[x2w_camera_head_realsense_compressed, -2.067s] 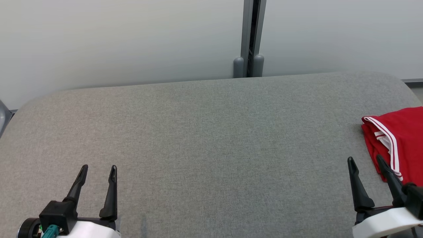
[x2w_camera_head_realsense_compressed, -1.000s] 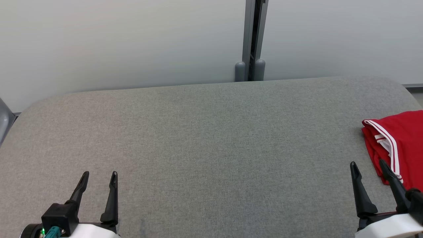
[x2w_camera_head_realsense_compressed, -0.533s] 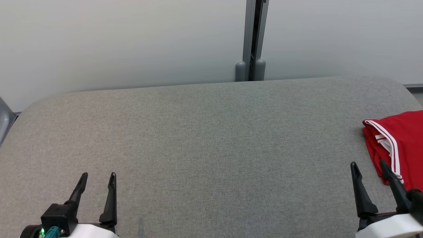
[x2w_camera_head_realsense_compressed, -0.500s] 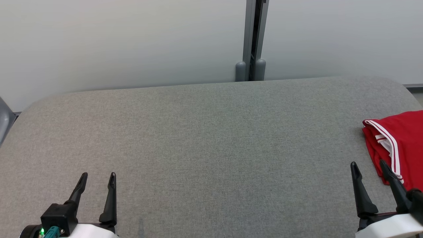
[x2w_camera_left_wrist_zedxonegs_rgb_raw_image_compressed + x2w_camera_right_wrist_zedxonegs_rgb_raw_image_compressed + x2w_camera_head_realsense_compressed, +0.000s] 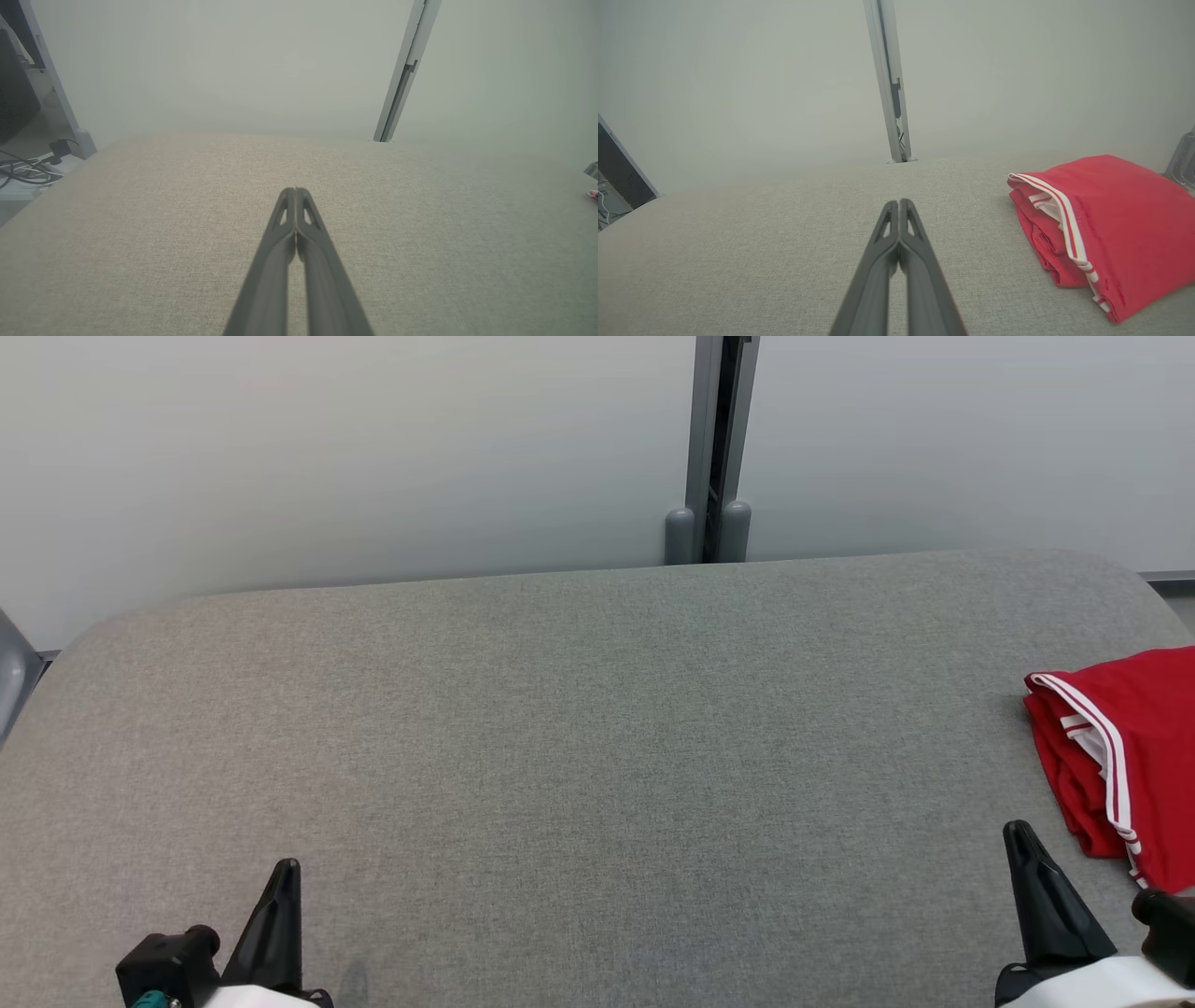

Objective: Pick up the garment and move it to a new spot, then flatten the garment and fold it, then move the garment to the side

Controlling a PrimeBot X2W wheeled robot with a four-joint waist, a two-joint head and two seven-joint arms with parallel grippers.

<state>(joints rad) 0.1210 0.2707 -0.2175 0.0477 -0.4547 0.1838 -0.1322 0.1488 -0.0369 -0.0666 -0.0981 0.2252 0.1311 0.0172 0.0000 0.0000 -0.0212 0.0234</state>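
Folded red garment [image 5: 1120, 219], probably soft, light and limp, lies on the grey table [image 5: 738, 242] ahead-right of the right gripper [image 5: 900, 204], apart from it. Right and left gripper [image 5: 295, 191] are closed and empty. Suggested hold: the white-striped edge [image 5: 1066, 217].

The left gripper [image 5: 285, 870] is over the near left corner of the worktop [image 5: 597, 728], its two long dark fingers pressed together tip to tip and pointing towards the far edge. The right gripper [image 5: 1022, 831] is in the same pose over the near right corner, its fingers also closed. Neither gripper holds anything.
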